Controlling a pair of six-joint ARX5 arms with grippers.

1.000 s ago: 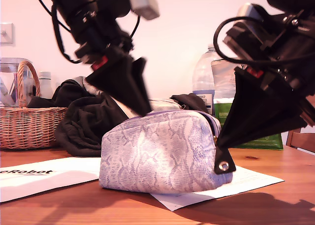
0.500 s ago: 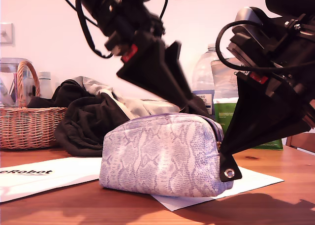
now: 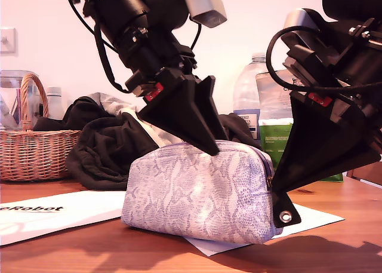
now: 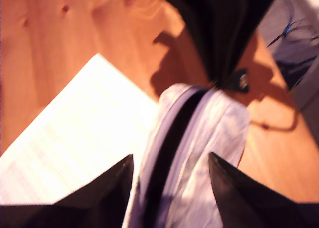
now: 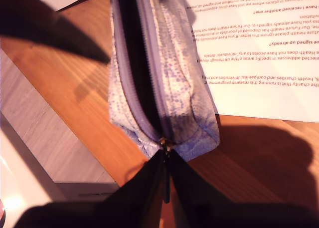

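- Lilac snakeskin-print zip pouch (image 3: pixel 197 195) lies lengthwise on the wooden tabletop (image 3: pixel 334 249), toward the near edge in the exterior view, partly over a white printed paper sheet (image 5: pixel 259 53).
- My second gripper (image 5: pixel 164 160): jaws closed on the pouch's zip end, right at the small pull.
- That pinch looks thin. A tug could make it slip off, or drag the whole pouch toward the tabletop edge.
- My first gripper (image 4: pixel 170 180): jaws apart, straddling the pouch's top, tips down at the fabric. Can't tell whether they press the sides.
- The zip opening (image 5: pixel 130 63) shows dark and gapped. Closing the jaws here could grab loose fabric instead of the zip, or crush the soft body.
- The paper under the pouch is slick, so pushing down may slide or crumple it and swing the pouch.
- The two grippers are close along one short pouch. Any move toward each other risks a finger clash.
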